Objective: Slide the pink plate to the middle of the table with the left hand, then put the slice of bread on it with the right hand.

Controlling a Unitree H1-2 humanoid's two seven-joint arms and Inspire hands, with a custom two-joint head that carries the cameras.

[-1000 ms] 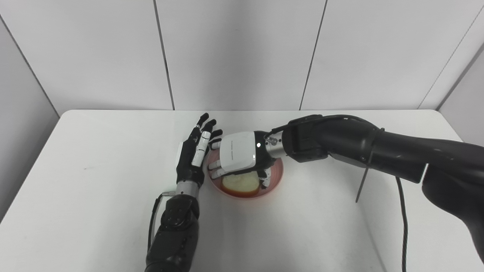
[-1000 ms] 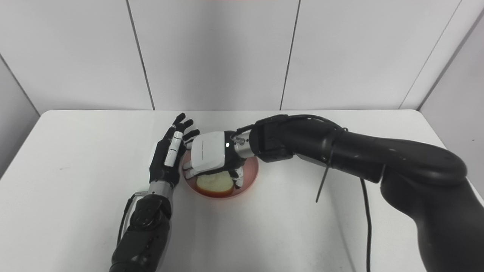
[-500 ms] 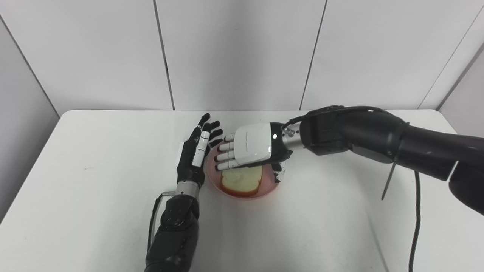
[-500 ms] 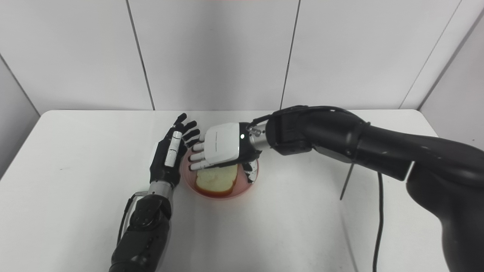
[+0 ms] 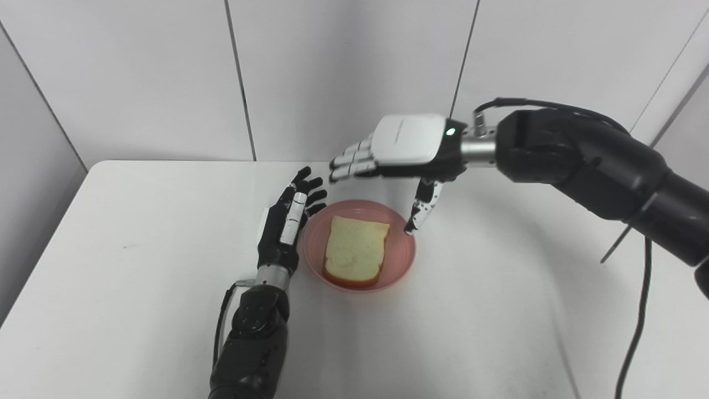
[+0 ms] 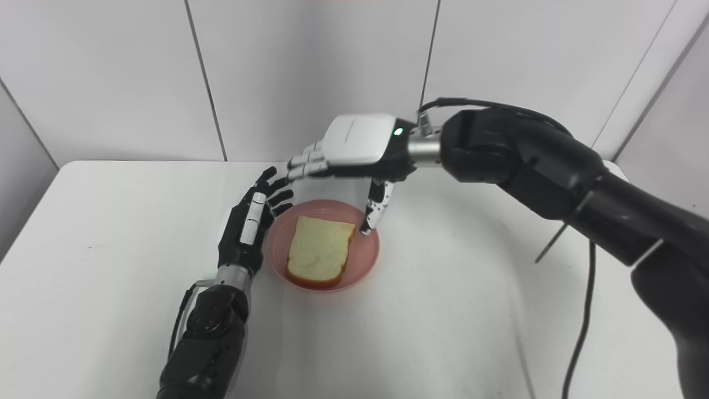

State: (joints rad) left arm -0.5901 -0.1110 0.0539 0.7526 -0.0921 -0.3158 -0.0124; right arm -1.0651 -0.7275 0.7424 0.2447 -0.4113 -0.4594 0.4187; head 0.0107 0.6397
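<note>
The pink plate (image 5: pixel 399 260) sits near the middle of the white table. A slice of bread (image 5: pixel 354 250) lies flat on it. My left hand (image 5: pixel 288 224) rests open on the table against the plate's left rim, fingers spread and pointing away from me. My right hand (image 5: pixel 396 149) hovers open well above the far side of the plate, palm down, thumb hanging toward the plate's right rim. It holds nothing.
The white table (image 5: pixel 138 249) is boxed in by grey wall panels (image 5: pixel 343 77) at the back and sides. A black cable (image 5: pixel 637 332) hangs from my right arm over the table's right part.
My right hand let go of the bread, opened its fingers and rose up and back to the right from the plate. The bread now lies uncovered. The left hand stayed put.
</note>
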